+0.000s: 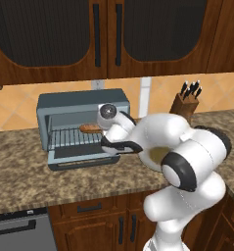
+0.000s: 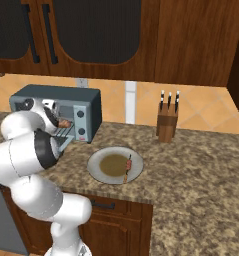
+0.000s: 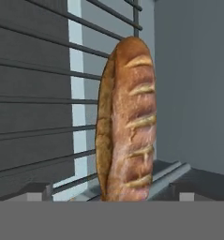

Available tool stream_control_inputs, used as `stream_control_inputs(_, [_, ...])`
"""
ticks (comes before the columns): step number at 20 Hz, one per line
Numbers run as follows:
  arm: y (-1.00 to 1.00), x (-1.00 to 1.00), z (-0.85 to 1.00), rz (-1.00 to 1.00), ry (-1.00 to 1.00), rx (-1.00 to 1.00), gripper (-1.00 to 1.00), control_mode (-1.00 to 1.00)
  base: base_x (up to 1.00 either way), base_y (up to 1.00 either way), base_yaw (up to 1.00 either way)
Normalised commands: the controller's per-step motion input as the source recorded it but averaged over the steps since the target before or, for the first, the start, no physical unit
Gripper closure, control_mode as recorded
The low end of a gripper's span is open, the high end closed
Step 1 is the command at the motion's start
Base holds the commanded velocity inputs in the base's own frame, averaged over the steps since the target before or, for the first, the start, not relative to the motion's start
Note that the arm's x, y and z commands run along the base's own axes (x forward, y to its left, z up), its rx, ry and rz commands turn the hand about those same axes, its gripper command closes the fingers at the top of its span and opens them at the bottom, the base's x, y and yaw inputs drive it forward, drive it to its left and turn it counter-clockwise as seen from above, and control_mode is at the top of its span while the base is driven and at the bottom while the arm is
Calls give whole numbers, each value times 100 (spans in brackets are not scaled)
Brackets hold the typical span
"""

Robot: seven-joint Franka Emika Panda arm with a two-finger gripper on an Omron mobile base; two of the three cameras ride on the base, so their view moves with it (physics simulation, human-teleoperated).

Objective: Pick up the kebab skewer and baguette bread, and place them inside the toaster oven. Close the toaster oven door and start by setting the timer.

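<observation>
Open around the bread [image 3: 127, 122] mid-frame inside the oven [image 1: 81, 105], my gripper [image 3: 111, 190] faces rack bars; one skewer [image 2: 127, 167] lies on the plate [image 2: 98, 172].

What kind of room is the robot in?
It looks like a kitchen. There is a toaster oven on a speckled stone counter, a knife block by the tiled wall, and dark wooden cabinets above. A plate with a kebab skewer sits nearby.

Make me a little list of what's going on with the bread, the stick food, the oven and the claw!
baguette bread: inside the oven, over the wire rack, between the claw's fingertips
kebab skewer: on the plate, on the counter
toaster oven: on the counter
toaster oven door: open, folded down
claw: reaching into the oven
</observation>
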Motion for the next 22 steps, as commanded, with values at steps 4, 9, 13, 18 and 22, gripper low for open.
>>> stream_control_inputs(4, [-22, -60, 61, 0, 6, 0, -100, -100, 0, 0, 0])
stream_control_inputs(9, [-38, -59, 68, -3, 8, 2, -100, -100, 0, 0, 0])
stream_control_inputs(13, [-76, -85, 46, -28, 13, 10, -100, -100, 0, 0, 0])
stream_control_inputs(18, [-98, -54, 4, -53, 20, 3, -100, -100, 0, 0, 0])
stream_control_inputs(22, [-97, -14, 4, -69, 22, 7, -100, -100, 0, 0, 0])
